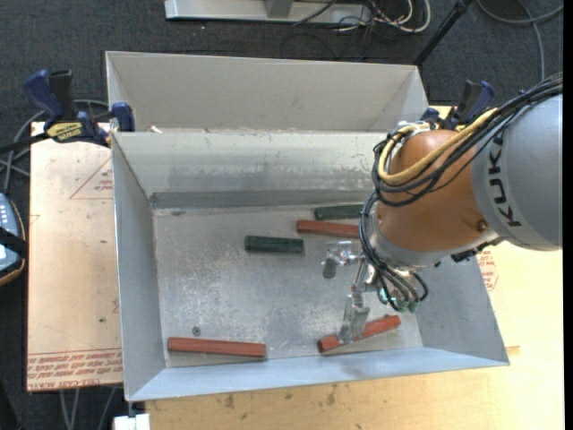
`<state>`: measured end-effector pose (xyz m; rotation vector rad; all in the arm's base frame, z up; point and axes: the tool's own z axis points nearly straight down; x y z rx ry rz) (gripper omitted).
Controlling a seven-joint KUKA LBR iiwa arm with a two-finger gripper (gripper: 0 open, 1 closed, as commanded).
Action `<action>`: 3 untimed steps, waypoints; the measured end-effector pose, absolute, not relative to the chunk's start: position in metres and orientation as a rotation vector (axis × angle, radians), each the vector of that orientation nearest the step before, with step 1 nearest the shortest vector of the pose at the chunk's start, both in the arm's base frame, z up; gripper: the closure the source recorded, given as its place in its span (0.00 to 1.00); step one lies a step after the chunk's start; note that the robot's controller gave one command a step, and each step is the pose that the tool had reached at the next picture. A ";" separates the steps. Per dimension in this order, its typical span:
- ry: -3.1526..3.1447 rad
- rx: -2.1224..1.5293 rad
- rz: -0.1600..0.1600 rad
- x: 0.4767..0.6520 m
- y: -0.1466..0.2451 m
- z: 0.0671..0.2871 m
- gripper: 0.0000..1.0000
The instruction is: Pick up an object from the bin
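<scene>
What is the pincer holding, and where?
Cannot tell. The pincer sits at the middle of a red stick lying near the bin's front right corner.

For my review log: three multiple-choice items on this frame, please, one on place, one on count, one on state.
1. Where in the bin is the gripper?
A) back left corner
B) front right, over a red-brown stick
C) outside the bin
2. How many red-brown sticks lie in the bin?
A) one
B) three
C) five
3. How does the dark green block mid-bin lie?
A) flat, touching nothing
B) upright on end
C) stacked on a stick
Answers: 1 B, it hangs over the front-right stick. 2 B, front left, front right, back right. 3 A, bare floor all round it.
</scene>
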<state>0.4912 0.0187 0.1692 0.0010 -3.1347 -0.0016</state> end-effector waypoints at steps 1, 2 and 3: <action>-3.133 -0.113 0.000 0.495 -0.041 0.074 0.00; -3.134 0.313 0.000 0.499 -0.008 0.071 0.00; -3.128 0.310 -0.002 0.497 -0.008 0.071 1.00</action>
